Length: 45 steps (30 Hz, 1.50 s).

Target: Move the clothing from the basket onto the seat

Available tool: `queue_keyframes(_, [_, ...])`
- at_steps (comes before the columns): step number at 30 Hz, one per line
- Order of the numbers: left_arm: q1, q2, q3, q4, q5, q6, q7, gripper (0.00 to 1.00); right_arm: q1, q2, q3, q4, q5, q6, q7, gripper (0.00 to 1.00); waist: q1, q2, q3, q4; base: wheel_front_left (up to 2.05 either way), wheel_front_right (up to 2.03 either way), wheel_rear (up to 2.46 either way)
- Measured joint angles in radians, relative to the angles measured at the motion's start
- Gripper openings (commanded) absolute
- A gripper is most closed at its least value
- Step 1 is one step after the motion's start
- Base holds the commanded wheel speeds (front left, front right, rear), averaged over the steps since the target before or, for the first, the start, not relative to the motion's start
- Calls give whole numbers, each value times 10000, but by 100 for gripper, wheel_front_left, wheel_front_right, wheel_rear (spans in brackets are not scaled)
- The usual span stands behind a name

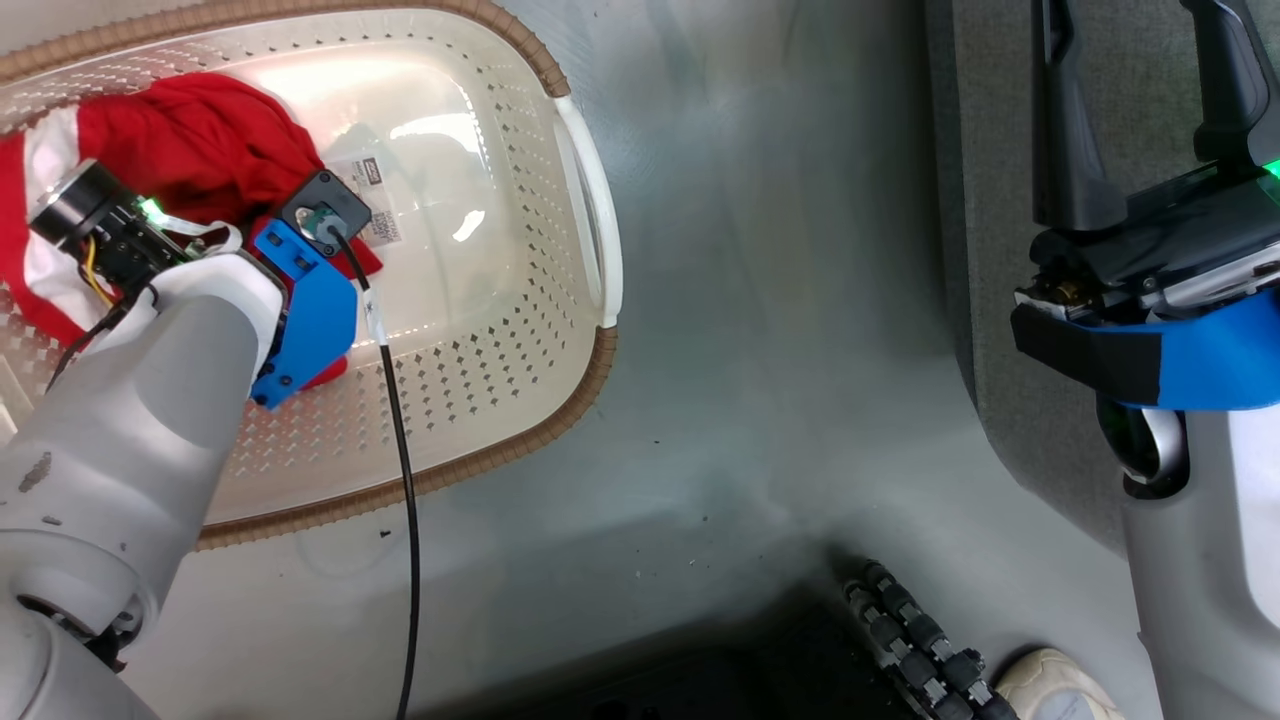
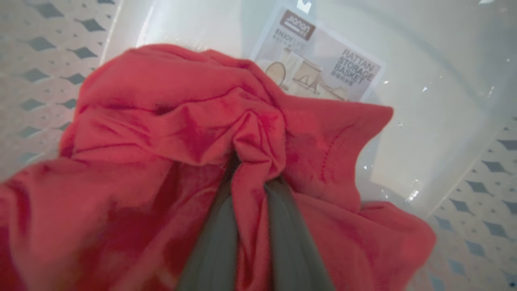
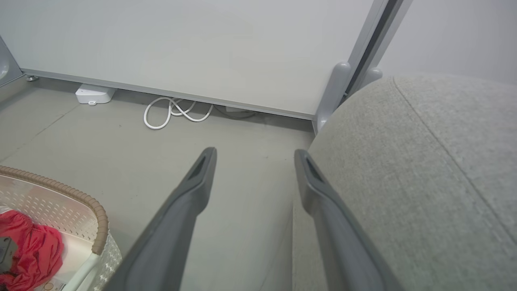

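Note:
The cream perforated basket (image 1: 520, 420) with a brown rim stands on the floor at the upper left. Red clothing (image 1: 190, 140) lies bunched in its left part, with white stripes (image 1: 45, 150) at the edge. My left arm (image 1: 300, 300) reaches down into the basket. In the left wrist view my left gripper (image 2: 250, 178) is shut on a fold of the red clothing (image 2: 161, 121), its fingers (image 2: 214, 242) close together. My right gripper (image 3: 254, 153) is open and holds nothing, beside the grey seat (image 3: 424, 182). The basket rim (image 3: 97, 214) and the clothing (image 3: 32, 250) show at the lower left there.
A label sticker (image 2: 323, 64) lies on the basket's bottom. A black cable (image 1: 400, 450) hangs from my left wrist over the basket's rim. White coiled cable (image 3: 173, 113) and a white box (image 3: 95, 93) lie by the wall. My base's rollers (image 1: 900, 630) show at the bottom.

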Motion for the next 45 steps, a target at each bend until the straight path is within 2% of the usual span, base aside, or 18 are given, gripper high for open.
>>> queue_keyframes(6, [57, -299, 155, 17, -297, -19, -276, 0, -5, -4, -151, 77, 0, 0, 0, 100, 0, 0, -242, 128, 0, 0, 0])
queue_keyframes(16, [327, -1097, 276, -50, -648, -107, -1670, 0, 70, -113, -268, 309, -2, 0, 0, 100, -1, 0, -1110, 587, 0, 0, 0])
queue_keyframes(22, [713, -1714, 382, -178, -957, -165, -2715, 0, 353, -332, -403, 495, -19, 0, 0, 100, -1, 0, -2035, 1005, 0, 0, 0])
queue_keyframes(30, [1308, -2121, 727, -729, -1315, -138, -3244, 0, 1007, -506, -606, 851, -27, 0, 2, 100, -1, 0, -3381, 1485, 0, 0, 0])
queue_keyframes(35, [1811, -2186, 1147, -1758, -1398, 81, -3275, 0, 1423, -537, -683, 1064, -31, 0, 0, 100, -2, 1, -4329, 1720, 0, 0, 0])
queue_keyframes(45, [2965, -1881, 2324, -4088, -1016, 422, -3277, 0, 2395, -560, -761, 1425, -109, 0, 0, 100, -2, 1, -6178, 2104, 0, 0, 0])
